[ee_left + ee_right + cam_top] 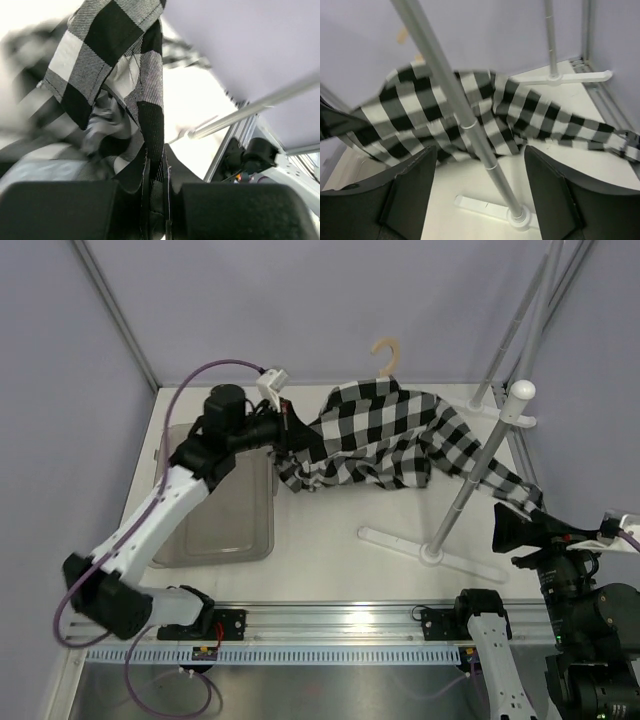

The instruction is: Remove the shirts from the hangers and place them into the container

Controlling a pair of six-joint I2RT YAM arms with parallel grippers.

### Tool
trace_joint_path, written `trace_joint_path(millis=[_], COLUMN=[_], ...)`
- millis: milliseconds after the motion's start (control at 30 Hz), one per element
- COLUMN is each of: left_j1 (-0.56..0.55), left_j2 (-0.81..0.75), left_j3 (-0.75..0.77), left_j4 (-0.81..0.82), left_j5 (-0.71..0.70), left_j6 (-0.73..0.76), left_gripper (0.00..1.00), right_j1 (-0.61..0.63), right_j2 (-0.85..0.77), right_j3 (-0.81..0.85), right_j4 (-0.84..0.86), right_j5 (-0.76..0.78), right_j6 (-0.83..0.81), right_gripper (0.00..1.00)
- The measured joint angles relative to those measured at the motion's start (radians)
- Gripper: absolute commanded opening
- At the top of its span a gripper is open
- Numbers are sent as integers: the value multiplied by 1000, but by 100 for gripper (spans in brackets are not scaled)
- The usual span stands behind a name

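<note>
The black-and-white checked shirt hangs spread across the back of the table, still on the beige hanger, of which only the hook shows above the collar. My left gripper is shut on the shirt's left edge, beside the container's far right corner. In the left wrist view the cloth runs down between the closed left gripper. The clear greyish container lies at the left, under the left arm. My right gripper stands open at the right, empty, just below the sleeve end; its fingers are wide apart.
A grey stand pole with a white knob leans across the shirt's right side, and its white foot rests on the table in front. More frame poles rise at the back right. The pole crosses the right wrist view.
</note>
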Motion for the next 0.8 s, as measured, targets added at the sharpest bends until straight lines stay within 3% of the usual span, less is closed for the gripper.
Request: trace_joint_path(millis=[167,333,600,800], left_j1=[-17,-16,-16,-16], left_j2=[-333,-560,-675,-720], left_j3=[-1,-45,-122,-188], left_j4=[-77,-214,-393,-412], left_j5=[-74,-156,-222,-197], left_j6=[42,63,63,31], left_gripper=[0,0,0,0], right_j1=[-33,-40,-44,-45], right_j2=[45,103,174,245], right_j3=[45,81,82,42], right_j4=[-10,8,132,397], right_j5=[-220,-465,-740,-924], right_j6=[-4,10,122,292], right_gripper=[69,68,71,72])
